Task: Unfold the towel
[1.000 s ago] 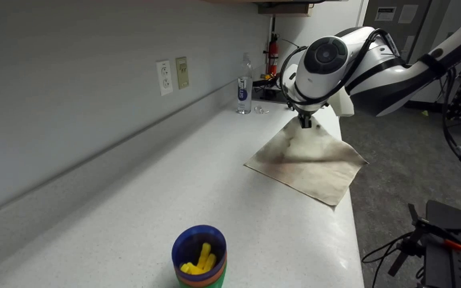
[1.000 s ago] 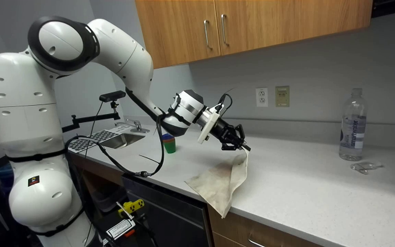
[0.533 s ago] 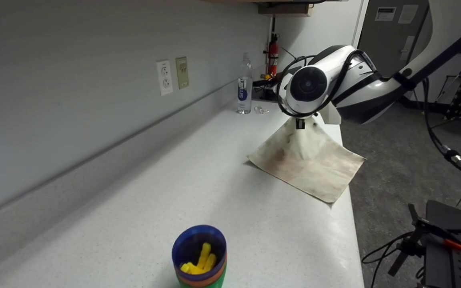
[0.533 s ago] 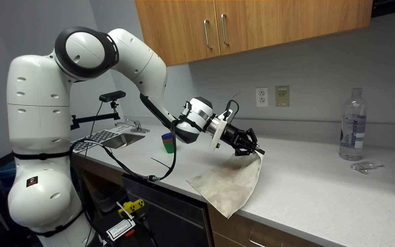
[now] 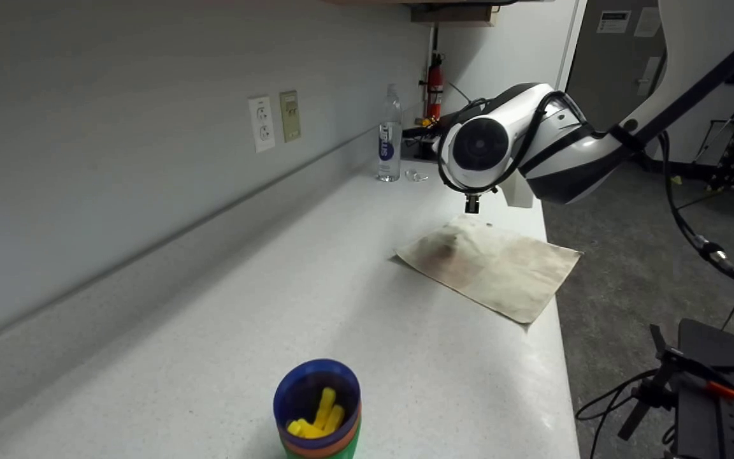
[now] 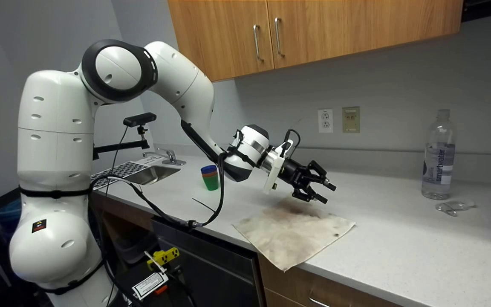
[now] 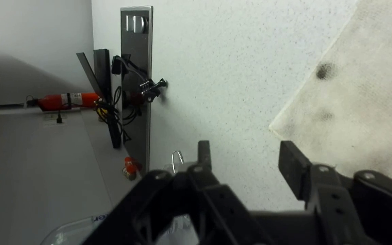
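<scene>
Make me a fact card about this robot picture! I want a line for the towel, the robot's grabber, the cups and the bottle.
Towel: mostly spread out on the counter, poking over its edge
Gripper: open, holding nothing
Cups: stacked, blue on top, yellow pieces inside
Bottle: standing near the wall

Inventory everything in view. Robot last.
towel: 1, beige, on counter, corner overhanging
stacked cups: 3 visible, blue, orange, green, counter
pieces: several, yellow, in top cup
bottle: 1, clear, counter
small item: 1, clear, by bottle
wall plates: 2, white, beige, wall
cabinet: 1, brown, above counter
sink: 1, silver, in counter
faucet: 1, silver, by sink
extinguisher: 1, red, background
power strip: 1, yellow, below counter
arm: 1, white, black, over counter
gripper: 1, black, open, apart from towel
</scene>
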Motion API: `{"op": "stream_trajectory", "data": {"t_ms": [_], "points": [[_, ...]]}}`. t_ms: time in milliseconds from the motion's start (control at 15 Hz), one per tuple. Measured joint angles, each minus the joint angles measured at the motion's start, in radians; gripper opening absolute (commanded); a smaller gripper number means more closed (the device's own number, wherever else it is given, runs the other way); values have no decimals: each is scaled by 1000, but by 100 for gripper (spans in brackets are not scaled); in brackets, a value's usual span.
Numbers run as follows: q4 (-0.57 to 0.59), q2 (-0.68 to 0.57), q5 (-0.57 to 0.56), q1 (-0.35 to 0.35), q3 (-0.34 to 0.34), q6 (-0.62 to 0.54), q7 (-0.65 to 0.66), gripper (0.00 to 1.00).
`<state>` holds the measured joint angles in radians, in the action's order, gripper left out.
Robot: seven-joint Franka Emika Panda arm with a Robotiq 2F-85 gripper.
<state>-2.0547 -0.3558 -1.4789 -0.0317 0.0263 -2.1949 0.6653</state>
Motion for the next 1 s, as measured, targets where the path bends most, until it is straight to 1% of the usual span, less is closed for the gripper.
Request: {"op": "stream_trajectory", "data": {"t_ms": [133,333,467,667,933,1000], "points": [[0,5,2,0,-8,0,7,99],[-15,28,50,0,-30,-9,-5,100],[-43,63,122,0,-46,-35,-61,100],[-110,147,250,1,-55,-103,-198,100],[-221,289,455,6,-54,-221,-437,100],[-247,325,484,7,-53,-250,-486,100]]}}
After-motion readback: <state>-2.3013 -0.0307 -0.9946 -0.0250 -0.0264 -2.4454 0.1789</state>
